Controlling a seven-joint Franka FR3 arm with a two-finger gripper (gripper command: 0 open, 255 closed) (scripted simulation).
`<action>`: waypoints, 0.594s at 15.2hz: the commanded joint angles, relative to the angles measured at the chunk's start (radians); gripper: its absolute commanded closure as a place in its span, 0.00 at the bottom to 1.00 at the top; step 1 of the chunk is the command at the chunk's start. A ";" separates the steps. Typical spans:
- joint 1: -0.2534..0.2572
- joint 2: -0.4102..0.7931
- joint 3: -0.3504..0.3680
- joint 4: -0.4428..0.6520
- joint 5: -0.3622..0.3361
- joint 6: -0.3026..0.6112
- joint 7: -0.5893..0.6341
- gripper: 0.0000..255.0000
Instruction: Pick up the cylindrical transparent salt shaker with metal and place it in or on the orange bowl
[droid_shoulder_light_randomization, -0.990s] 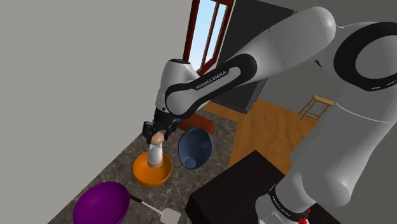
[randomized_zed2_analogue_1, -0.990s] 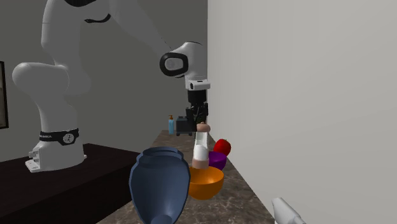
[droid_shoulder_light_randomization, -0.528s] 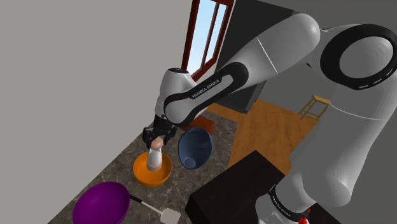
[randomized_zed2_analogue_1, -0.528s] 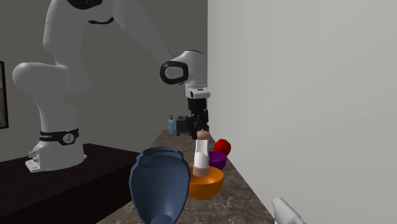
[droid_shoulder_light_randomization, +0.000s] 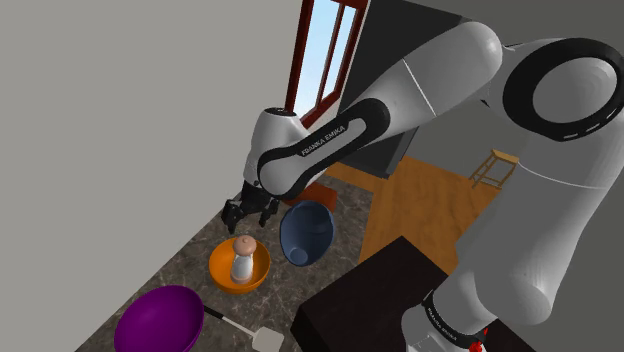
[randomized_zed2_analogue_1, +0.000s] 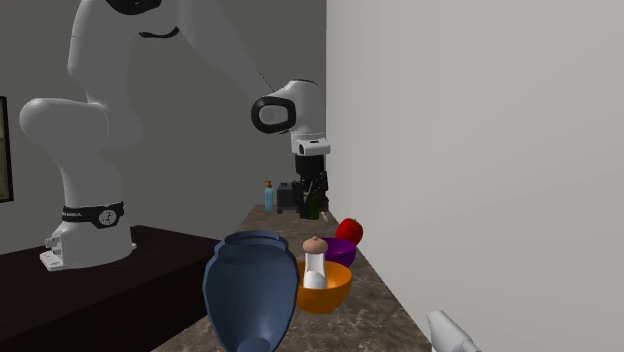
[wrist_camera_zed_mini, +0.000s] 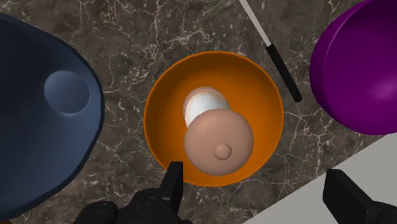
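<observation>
Salt shaker (droid_shoulder_light_randomization: 241, 260) upright in orange bowl (droid_shoulder_light_randomization: 218, 268); gripper (droid_shoulder_light_randomization: 246, 211) wide open, empty, 12 o'clock of it, shoulder view. Retract vert., don't tip it.

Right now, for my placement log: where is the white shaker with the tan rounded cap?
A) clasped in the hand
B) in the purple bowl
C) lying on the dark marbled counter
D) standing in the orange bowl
D: the white tan-capped shaker stands upright inside the round orange bowl, with the black hand open above it.
</observation>
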 joint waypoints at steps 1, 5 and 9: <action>0.000 0.000 0.000 0.000 0.000 0.000 0.000 0.00; -0.012 -0.058 0.004 0.003 0.016 -0.061 -0.012 0.00; -0.020 -0.107 0.005 0.011 0.029 -0.117 -0.021 0.00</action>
